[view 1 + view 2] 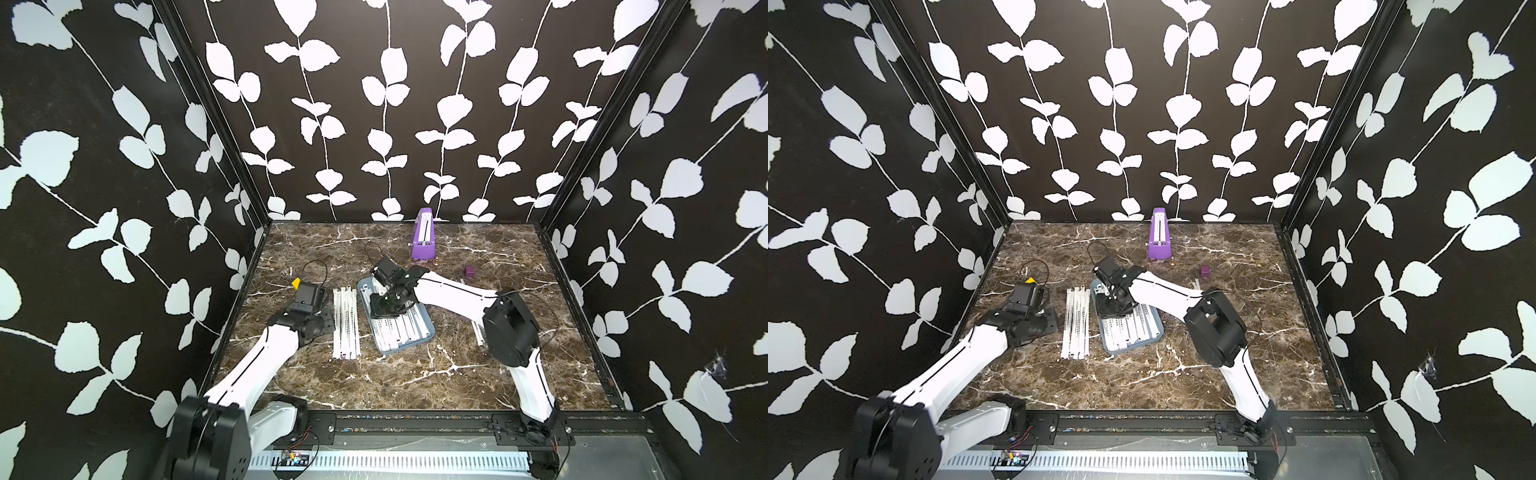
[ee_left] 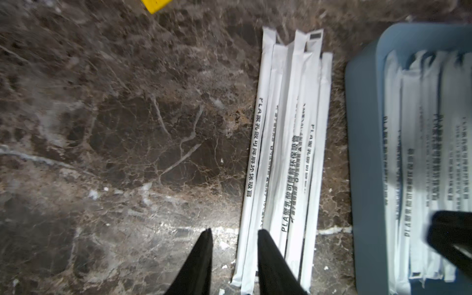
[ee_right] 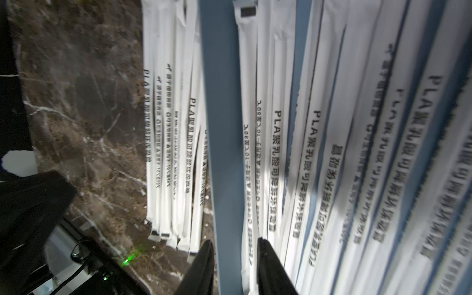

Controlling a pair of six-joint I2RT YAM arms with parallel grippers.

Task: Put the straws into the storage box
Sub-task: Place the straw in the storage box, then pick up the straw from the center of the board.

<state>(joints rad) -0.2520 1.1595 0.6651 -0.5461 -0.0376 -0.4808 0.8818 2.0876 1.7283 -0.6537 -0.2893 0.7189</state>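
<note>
— Claws first: how do we find them?

— Left claw [image 2: 234, 231] has its fingers slightly apart, and we can make out nothing clamped. One finger overlaps the edge of the loose bundle [image 2: 286, 153] on the bench [image 2: 127, 127]. Right claw [image 3: 234, 240] is likewise a little apart, with the rim of the storage box [image 3: 222, 127] showing between its fingers.

— And the task's things?

— We see many straws [image 1: 401, 332] lying lengthwise inside the storage box, which sits mid-bench. The loose bundle lies just beside it at nine o'clock. A purple wedge [image 1: 423, 235] stands at twelve o'clock, well apart, and a small purple block [image 1: 470, 271] at two.
</note>
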